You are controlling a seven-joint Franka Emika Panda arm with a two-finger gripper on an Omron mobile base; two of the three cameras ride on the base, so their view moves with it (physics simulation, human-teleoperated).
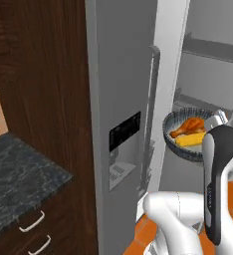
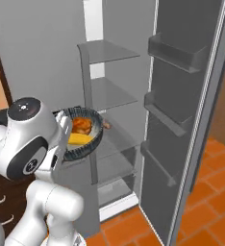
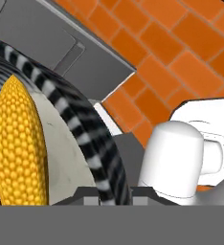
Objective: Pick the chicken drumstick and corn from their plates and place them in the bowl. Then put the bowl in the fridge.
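- Bowl (image 2: 81, 137) with corn (image 2: 81, 139) and chicken drumstick (image 2: 83, 125) hung before the open fridge (image 2: 109, 96) shelves.
- My hand (image 3: 106, 191) was clenched on the bowl's rim.
- I saw the closed dispenser door (image 1: 121, 124) leftward.

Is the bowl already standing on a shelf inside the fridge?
No, the bowl hangs tilted in the air before the fridge shelves.

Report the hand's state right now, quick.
Hand: closed on the rim of the bowl, which is held up at the open fridge with the chicken drumstick and corn inside.
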